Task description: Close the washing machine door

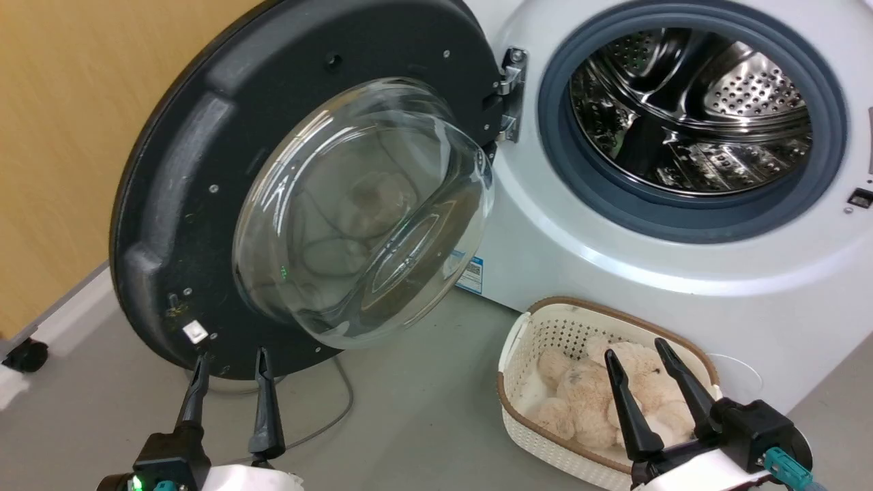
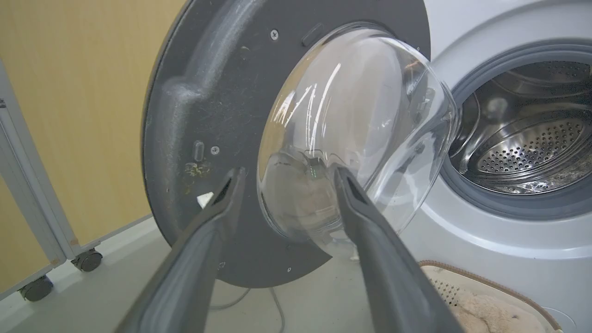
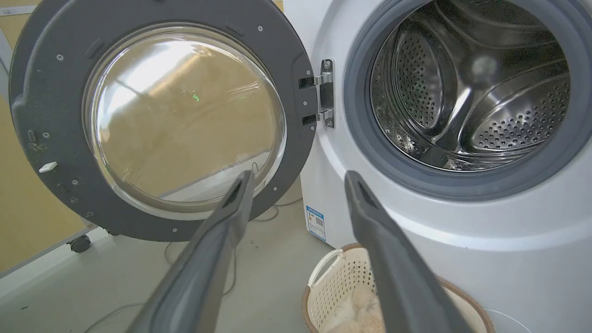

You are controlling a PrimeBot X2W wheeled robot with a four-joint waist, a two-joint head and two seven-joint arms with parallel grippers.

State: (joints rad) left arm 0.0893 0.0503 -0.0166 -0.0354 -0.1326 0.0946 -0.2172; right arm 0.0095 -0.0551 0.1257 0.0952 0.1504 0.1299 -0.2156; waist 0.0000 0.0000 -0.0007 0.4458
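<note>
The washing machine door [image 1: 191, 136] stands wide open; the left tool [image 1: 230, 356], fingers apart near its lower rim, should push the free edge steadily shut.

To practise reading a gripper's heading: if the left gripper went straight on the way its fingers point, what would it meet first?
The left gripper would most likely meet the washing machine door first, at its lower inner face by the glass bowl; exact depth is unclear.
</note>
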